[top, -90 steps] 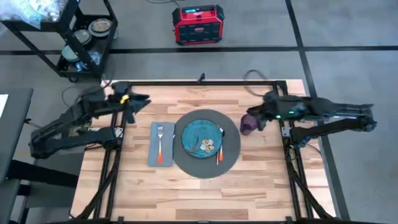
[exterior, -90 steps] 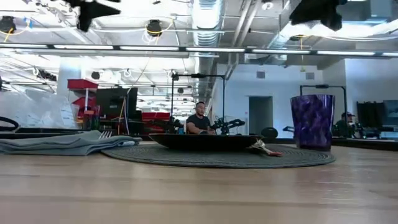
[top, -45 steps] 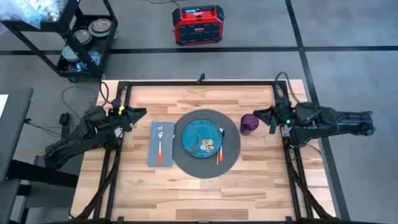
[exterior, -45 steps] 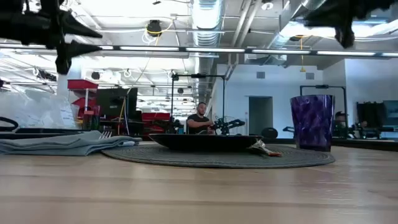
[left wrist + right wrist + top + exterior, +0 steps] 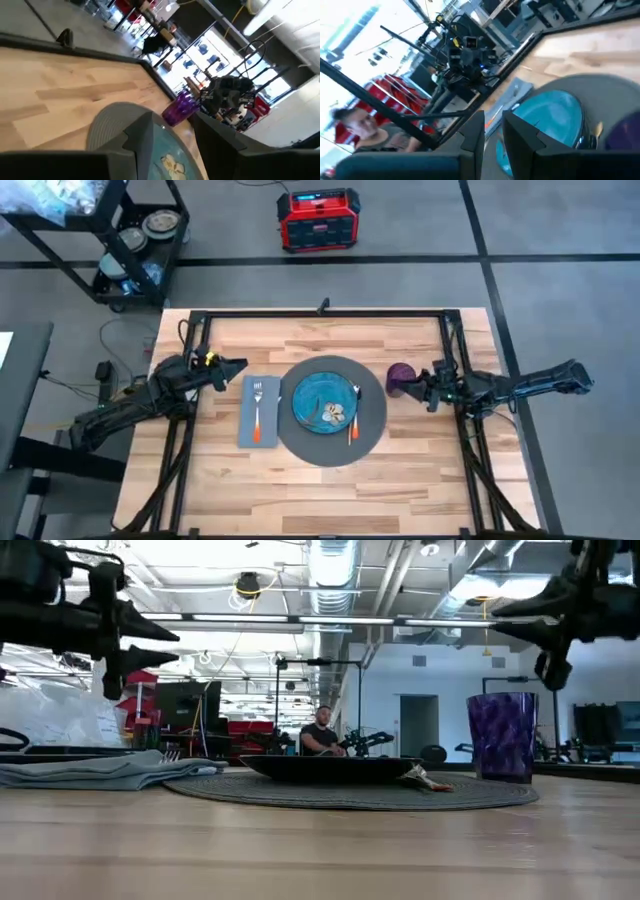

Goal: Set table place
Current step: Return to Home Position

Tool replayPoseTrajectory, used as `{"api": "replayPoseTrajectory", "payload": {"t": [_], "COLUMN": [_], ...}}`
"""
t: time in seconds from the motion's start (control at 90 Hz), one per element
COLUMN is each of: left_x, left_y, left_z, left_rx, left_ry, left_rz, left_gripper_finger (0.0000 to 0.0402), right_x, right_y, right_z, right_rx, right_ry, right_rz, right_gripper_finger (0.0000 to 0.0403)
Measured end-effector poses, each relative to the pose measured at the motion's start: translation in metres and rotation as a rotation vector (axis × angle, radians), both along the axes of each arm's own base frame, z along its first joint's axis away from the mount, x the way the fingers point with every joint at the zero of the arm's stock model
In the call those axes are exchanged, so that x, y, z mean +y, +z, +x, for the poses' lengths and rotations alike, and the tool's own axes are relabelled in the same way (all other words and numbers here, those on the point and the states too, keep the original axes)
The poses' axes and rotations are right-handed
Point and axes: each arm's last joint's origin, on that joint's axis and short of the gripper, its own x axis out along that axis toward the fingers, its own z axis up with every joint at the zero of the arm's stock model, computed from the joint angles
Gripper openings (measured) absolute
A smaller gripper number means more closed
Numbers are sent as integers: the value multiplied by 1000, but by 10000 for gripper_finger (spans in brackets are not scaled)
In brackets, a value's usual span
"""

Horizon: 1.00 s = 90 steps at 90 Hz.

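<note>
The place is laid mid-counter, a little toward the far side. A round dark grey mat carries a blue-green patterned plate at its centre, and an orange-handled spoon lies along the plate's right rim. A grey cloth napkin touches the mat's left edge, with an orange-handled fork lengthwise on it. A small purple cup stands upright just off the mat's far right edge.

The near half of the counter is bare wood, and a narrower bare strip runs between the mat and the far black frame.

The left end effector hangs near the counter's left edge, by the napkin's far left corner and high above the cloth in the low view. Its fingers are spread and hold nothing. The right end effector is just beside the cup on its right, close to the right edge. It shows higher than the cup's rim in the low view, fingers parted by a narrower gap, empty.

From table height the plate is only a dark profile and the napkin's folds hide all but the fork's tines. Whether the pale patch on the plate is pattern or something lying there, I cannot tell. In the left wrist view that arm's own fingers cover much of the plate.

A red box and a black wheeled cart stand on the floor beyond, and a person sits in the room behind.
</note>
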Motion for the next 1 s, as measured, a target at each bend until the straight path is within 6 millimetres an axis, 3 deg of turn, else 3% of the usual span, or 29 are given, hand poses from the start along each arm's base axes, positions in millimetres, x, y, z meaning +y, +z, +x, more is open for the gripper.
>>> {"api": "replayPoseTrajectory", "payload": {"t": [0.333,0.622,0.733,0.856,1.0], "left_x": [0,0,0,0,0], "left_y": [-2,-2,-3,-3,-3], "left_z": [0,0,0,1,1], "left_rx": [29,81,134,253,339], "left_ry": [3,-5,-13,-32,-45], "left_rz": [40,149,261,529,738], "left_gripper_finger": [73,67,67,67,67], "right_x": [2,3,6,9,11], "right_y": [-1,-22,-28,-33,-37], "right_z": [-2,-3,-3,-2,-1], "right_rx": [-21,198,279,333,379], "right_ry": [23,46,167,316,375], "right_rz": [79,40,-124,-325,-479], "right_gripper_finger": [56,56,56,56,56]}}
